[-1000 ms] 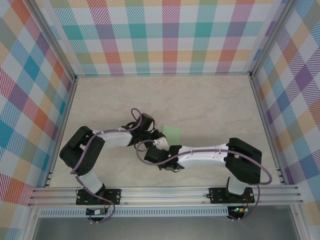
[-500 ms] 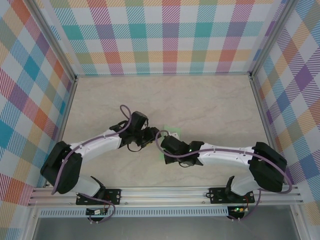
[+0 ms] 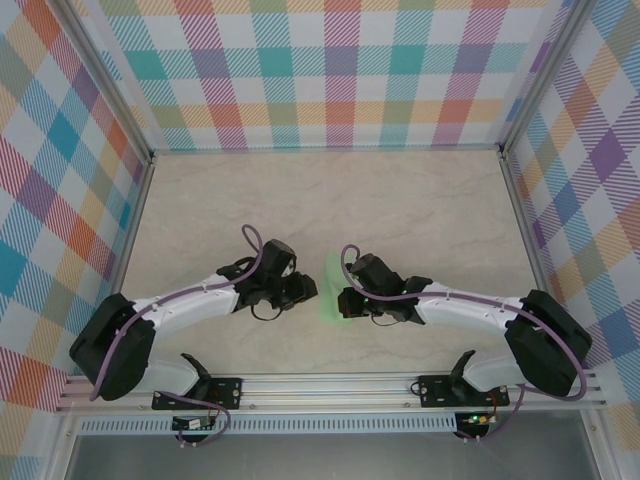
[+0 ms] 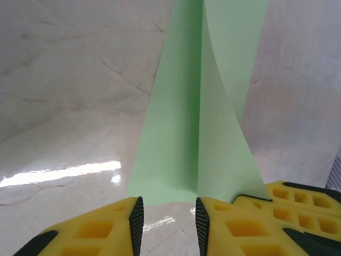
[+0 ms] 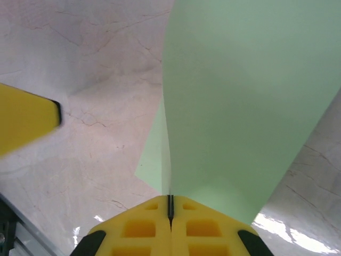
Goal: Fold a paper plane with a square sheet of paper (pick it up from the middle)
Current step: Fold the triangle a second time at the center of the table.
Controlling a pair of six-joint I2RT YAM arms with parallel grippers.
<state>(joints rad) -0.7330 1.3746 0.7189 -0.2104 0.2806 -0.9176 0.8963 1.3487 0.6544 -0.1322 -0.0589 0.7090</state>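
Mid-fold: right gripper (image 5: 170, 207) was clenched on the square sheet of paper (image 5: 240, 106), which stood creased between both arms. Left gripper (image 4: 166, 213) gaped just short of the edge – next move probably needed a square pinch on the crease.

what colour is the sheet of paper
Pale green, plain and unmarked. The sheet of paper shows best in the right wrist view.
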